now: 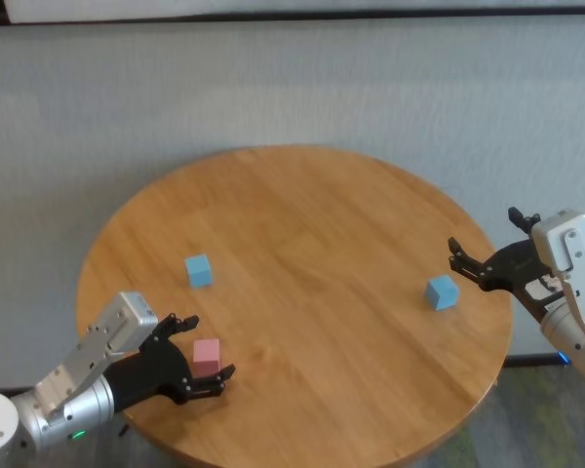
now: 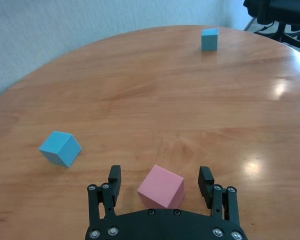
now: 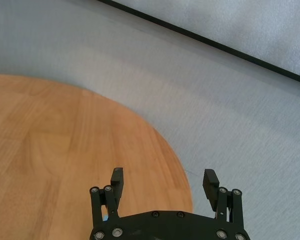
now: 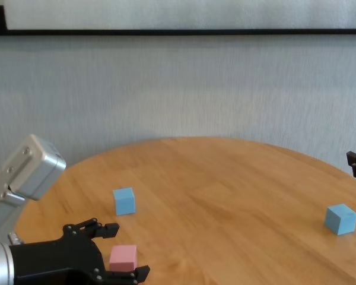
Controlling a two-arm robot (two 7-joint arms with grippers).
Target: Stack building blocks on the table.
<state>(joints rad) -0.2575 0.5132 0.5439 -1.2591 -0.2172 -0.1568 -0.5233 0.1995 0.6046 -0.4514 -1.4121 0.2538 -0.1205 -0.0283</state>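
Left gripper [image 2: 162, 186] wide, straddling pink block [image 2: 161, 187] on table [image 1: 312, 253], pads clear of it. Right gripper [image 1: 480, 263] wide, just beside far blue block [image 1: 443, 292].

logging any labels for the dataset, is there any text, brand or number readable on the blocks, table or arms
None: no readable text in any view.
Pink block, both blue blocks: plain faces.
Table: bare wood grain.
Left tool, right tool: no markings visible.
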